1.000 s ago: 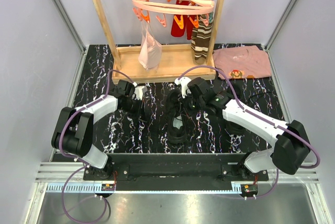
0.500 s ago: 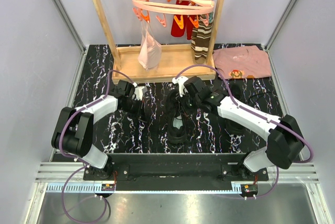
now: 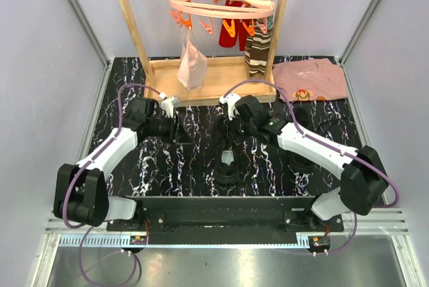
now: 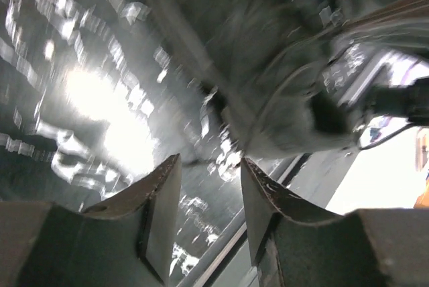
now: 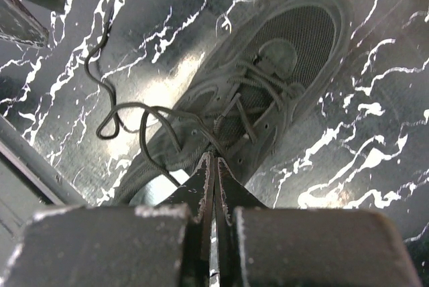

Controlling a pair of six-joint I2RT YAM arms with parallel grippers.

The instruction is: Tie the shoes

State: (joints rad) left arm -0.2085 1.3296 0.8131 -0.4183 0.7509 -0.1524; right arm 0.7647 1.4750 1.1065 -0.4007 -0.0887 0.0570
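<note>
Right gripper (image 3: 232, 110) clenched on a lace over the centre shoe; left gripper (image 3: 177, 126) released beside it.

The black shoe (image 3: 226, 156) lies mid-desk, its length running from the near edge toward the far edge of the black marbled desk (image 3: 134, 166). In the right wrist view the gripper (image 5: 213, 161) has its fingers pressed together over the shoe's (image 5: 281, 66) laced throat, a thin lace (image 5: 124, 116) running into their tips and looping loosely on the desk to the side. The left gripper (image 4: 211, 163) has its fingers parted around nothing, left of the shoe; that view is blurred.
</note>
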